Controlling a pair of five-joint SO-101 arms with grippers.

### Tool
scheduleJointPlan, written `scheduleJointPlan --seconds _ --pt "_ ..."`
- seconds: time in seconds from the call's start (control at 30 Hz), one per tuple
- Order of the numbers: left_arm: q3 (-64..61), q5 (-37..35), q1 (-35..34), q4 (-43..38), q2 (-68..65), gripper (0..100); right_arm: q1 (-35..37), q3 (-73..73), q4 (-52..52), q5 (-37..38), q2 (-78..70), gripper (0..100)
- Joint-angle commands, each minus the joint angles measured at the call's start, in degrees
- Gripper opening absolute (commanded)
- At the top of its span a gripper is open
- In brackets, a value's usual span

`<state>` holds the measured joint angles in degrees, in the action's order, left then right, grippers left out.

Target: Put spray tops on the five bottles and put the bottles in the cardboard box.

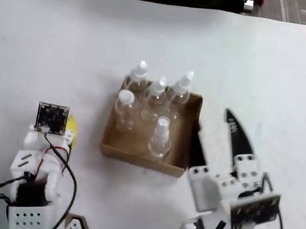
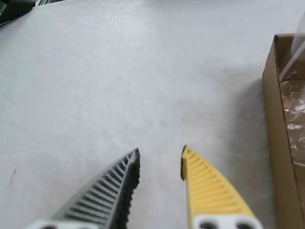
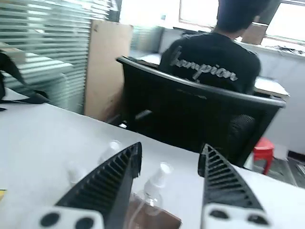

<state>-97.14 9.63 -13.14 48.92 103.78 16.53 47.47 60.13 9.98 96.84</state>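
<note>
Your five clear plastic bottles [image 1: 156, 95], each wearing a white spray top [image 1: 163, 122], stand inside the shallow brown cardboard box [image 1: 137, 155]; the task appears complete. Your left gripper [image 2: 159, 157] and right gripper [image 3: 169, 155] both gape, holding nothing.

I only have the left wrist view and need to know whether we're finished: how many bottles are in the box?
Observer: Five bottles stand upright in the cardboard box.
Operator: Do they all have tops on?
Observer: From the high view, each seems to carry a white spray top.
Operator: Where is the other arm?
Observer: The right gripper is beside the box, on the side away from the left gripper, fingers open and holding nothing.
</note>
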Motion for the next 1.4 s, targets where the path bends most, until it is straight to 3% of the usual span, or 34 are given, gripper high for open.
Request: scheduleJointPlan --seconds 0.0,0.27,0.33,0.53,0.9,1.2,1.37 --pt "0.1 0.7 0.7 0.2 0.0 14 -8.9 -7.3 2.7 -0.9 -14.3 16.9" --pt "0.1 0.8 0.7 0.3 0.0 14 -12.2 -19.9 16.2 -1.2 -50.3 13.7" --pt "0.1 0.8 0.7 0.3 -0.1 14 -11.7 -20.8 17.2 -1.2 -57.0 10.6" --pt "0.1 0.8 0.7 0.6 -0.1 14 -10.1 -20.8 17.0 -1.2 -70.1 14.2" --pt "0.1 0.8 0.7 0.6 -0.1 14 -7.3 -11.3 7.3 -1.4 -72.1 14.1" --pt "0.1 0.8 0.7 0.6 -0.1 14 -7.3 -6.3 0.7 -5.8 -72.7 14.0" --pt "0.1 0.8 0.7 0.6 -0.1 14 -7.3 -3.5 -2.5 -8.1 -72.7 6.3"
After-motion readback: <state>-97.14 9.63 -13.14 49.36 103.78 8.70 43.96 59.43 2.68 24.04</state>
